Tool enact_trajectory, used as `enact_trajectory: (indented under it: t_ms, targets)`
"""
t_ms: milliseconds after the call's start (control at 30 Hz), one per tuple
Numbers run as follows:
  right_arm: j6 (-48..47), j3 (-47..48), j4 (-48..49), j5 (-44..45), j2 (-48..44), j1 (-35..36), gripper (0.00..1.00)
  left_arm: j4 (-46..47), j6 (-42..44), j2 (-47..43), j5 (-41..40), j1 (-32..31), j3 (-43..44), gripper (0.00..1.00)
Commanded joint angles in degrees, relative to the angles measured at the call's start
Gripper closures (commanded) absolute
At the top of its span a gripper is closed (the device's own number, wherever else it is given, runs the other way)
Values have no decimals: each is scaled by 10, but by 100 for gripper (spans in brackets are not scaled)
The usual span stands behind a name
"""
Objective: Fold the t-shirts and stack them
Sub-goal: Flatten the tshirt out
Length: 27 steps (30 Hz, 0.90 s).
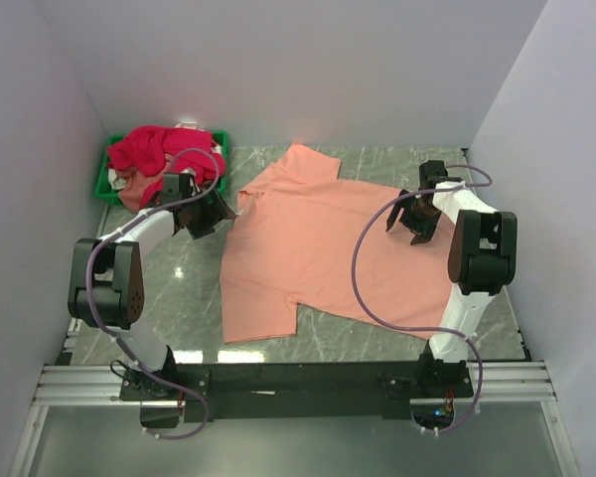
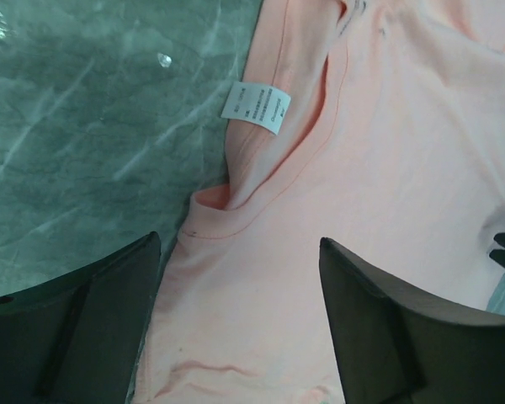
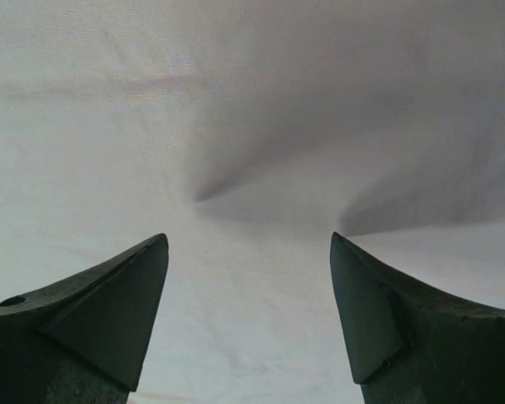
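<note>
A salmon-peach t-shirt lies spread flat on the marble table, its neck toward the left. My left gripper is open at the shirt's left edge. In the left wrist view its jaws stand wide apart over the collar, just below the white neck label, with the cloth lying under them. My right gripper is open over the right part of the shirt; in the right wrist view smooth cloth fills the space under its spread fingers. Crimson-pink t-shirts sit bunched at the back left.
The crimson shirts are heaped in a small green bin in the back left corner. Grey walls close in the table on three sides. Bare marble shows left of the salmon shirt and along the front.
</note>
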Motion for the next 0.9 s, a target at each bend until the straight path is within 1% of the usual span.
enact_trajectory:
  t_ms: [0, 67, 233, 333, 433, 533, 633, 733, 867]
  targets:
    - [-1, 11, 7, 1, -19, -2, 16, 38, 6, 8, 40, -1, -4, 19]
    - [0, 11, 7, 1, -19, -2, 16, 35, 9, 23, 40, -1, -1, 23]
    - [1, 8, 7, 6, -19, -2, 16, 15, 7, 40, 6, -2, 13, 26]
    - [2, 4, 8, 8, -20, -2, 16, 11, 5, 51, 2, -1, 19, 27]
    - [3, 5, 7, 7, -18, -2, 17, 16, 1, 73, 14, -1, 28, 28]
    - [2, 9, 6, 9, -16, -2, 16, 23, -6, 85, 22, -1, 35, 33]
    - [1, 10, 5, 11, -18, -2, 16, 34, -13, 94, 37, -1, 37, 35]
    - [0, 10, 5, 13, -16, -2, 16, 40, -21, 110, 53, -2, 36, 40]
    - [2, 7, 5, 13, -16, -3, 16, 55, -32, 114, 72, -7, 26, 45]
